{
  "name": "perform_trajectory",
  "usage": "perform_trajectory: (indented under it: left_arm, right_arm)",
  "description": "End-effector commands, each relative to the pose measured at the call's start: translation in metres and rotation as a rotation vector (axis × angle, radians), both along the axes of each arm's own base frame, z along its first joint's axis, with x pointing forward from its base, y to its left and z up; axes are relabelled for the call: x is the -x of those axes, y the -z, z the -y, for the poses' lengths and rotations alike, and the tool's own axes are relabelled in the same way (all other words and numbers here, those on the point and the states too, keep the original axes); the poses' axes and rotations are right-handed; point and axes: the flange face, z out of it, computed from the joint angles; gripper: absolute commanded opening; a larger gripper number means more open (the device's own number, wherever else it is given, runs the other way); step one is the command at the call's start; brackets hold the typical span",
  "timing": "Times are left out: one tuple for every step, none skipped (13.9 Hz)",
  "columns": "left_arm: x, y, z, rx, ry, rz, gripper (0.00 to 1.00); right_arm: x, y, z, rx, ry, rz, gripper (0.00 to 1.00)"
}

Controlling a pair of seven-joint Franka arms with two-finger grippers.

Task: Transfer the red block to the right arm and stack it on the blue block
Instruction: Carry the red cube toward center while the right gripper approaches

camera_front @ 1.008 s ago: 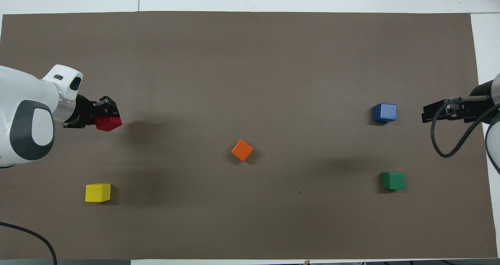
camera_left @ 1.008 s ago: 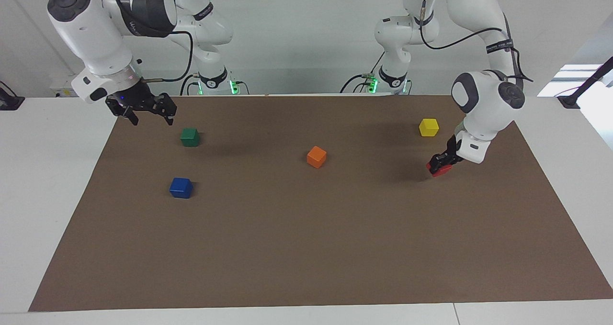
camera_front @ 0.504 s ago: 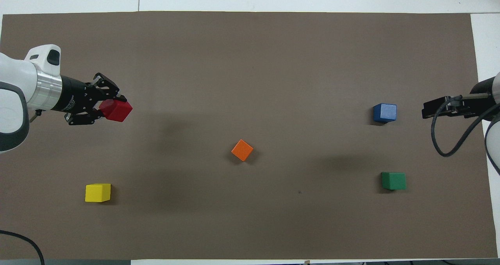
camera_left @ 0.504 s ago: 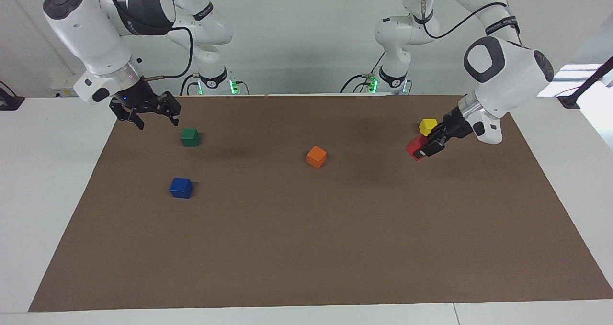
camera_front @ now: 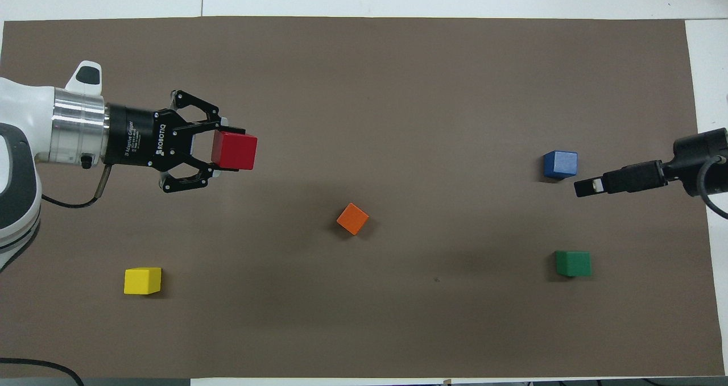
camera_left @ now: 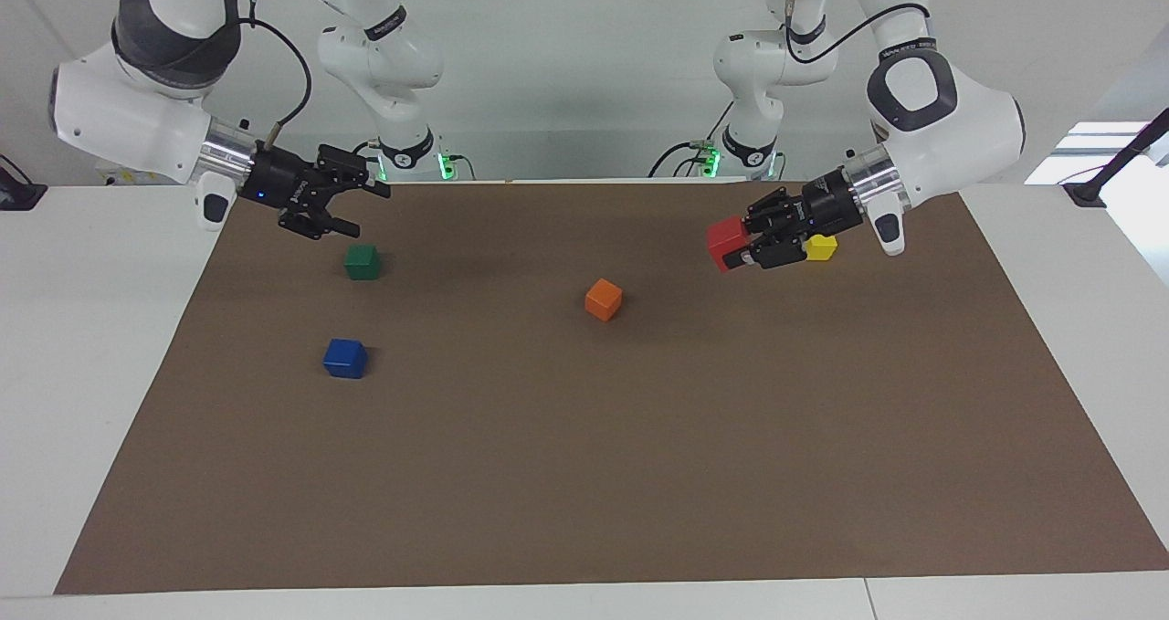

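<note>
The red block (camera_left: 726, 241) is held in my left gripper (camera_left: 744, 244), which is shut on it and lies level in the air over the mat, beside the yellow cube; both also show in the overhead view, the block (camera_front: 242, 152) and the gripper (camera_front: 232, 150). The blue block (camera_left: 345, 358) sits alone on the mat toward the right arm's end, also in the overhead view (camera_front: 560, 164). My right gripper (camera_left: 365, 209) is open and empty, level in the air near the green cube; in the overhead view it (camera_front: 584, 187) lies between the blue block and the green cube.
An orange cube (camera_left: 604, 299) sits mid-mat. A dark green cube (camera_left: 362, 261) is nearer to the robots than the blue block. A yellow cube (camera_left: 824, 247) sits toward the left arm's end. The brown mat (camera_left: 584, 474) covers the table.
My left gripper has lifted the red block off the mat, turned level and carried it toward the middle. My right gripper has turned level and moved inward over the mat.
</note>
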Motion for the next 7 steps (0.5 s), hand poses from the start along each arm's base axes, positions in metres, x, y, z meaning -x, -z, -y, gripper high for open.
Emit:
perform_trajectory:
  left_arm:
    - [0.035,0.004,0.028,0.095,-0.011,-0.056,0.0]
    - [0.042,0.007,0.035,0.126,-0.03,-0.068,0.0]
    - [0.047,0.013,0.045,0.149,-0.052,-0.082,0.0]
    - [0.051,0.017,0.051,0.169,-0.071,-0.092,0.0]
    - [0.055,0.021,0.062,0.186,-0.078,-0.103,0.0]
    - [0.06,0.024,0.077,0.199,-0.092,-0.108,0.0]
    - [0.066,0.025,0.094,0.215,-0.099,-0.111,0.0]
  right_arm:
    - [0.006,0.023,-0.015,-0.189,0.018,0.026,1.0]
    - [0.003,0.032,-0.02,-0.252,0.019,0.046,1.0]
    - [0.002,0.045,-0.026,-0.311,0.027,0.031,1.0]
    - [0.005,0.054,-0.031,-0.375,0.048,0.008,1.0]
    - [0.007,0.066,-0.035,-0.422,0.07,-0.015,1.0]
    - [0.01,0.074,-0.044,-0.469,0.071,-0.024,1.0]
    - [0.012,0.09,-0.052,-0.531,0.07,-0.037,1.0]
